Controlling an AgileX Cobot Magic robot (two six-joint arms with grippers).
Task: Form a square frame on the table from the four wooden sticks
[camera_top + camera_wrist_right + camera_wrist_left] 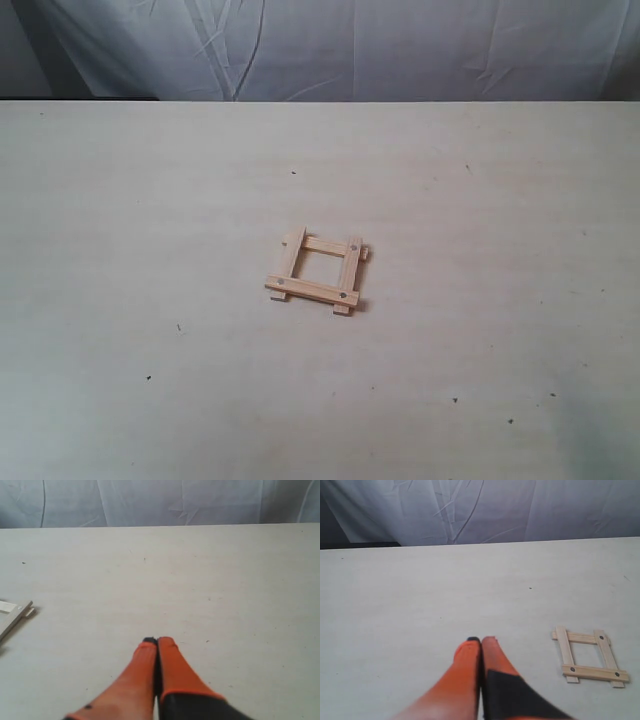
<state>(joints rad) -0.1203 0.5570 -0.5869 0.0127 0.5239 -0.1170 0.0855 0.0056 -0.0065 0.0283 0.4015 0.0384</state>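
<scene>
The four wooden sticks lie as a small square frame (317, 273) near the middle of the table (150, 200), ends overlapping and sticking out a little; dark holes show near the ends of two slats. The left wrist view shows the same square frame (590, 655) off to one side of my left gripper (481, 640), whose orange fingers are pressed together with nothing between them. Only one corner of the frame (12, 617) appears in the right wrist view, well apart from my right gripper (157, 640), which is shut and empty. Neither gripper appears in the exterior view.
A creased white cloth (330, 45) hangs behind the table's far edge. Small dark specks dot the pale tabletop.
</scene>
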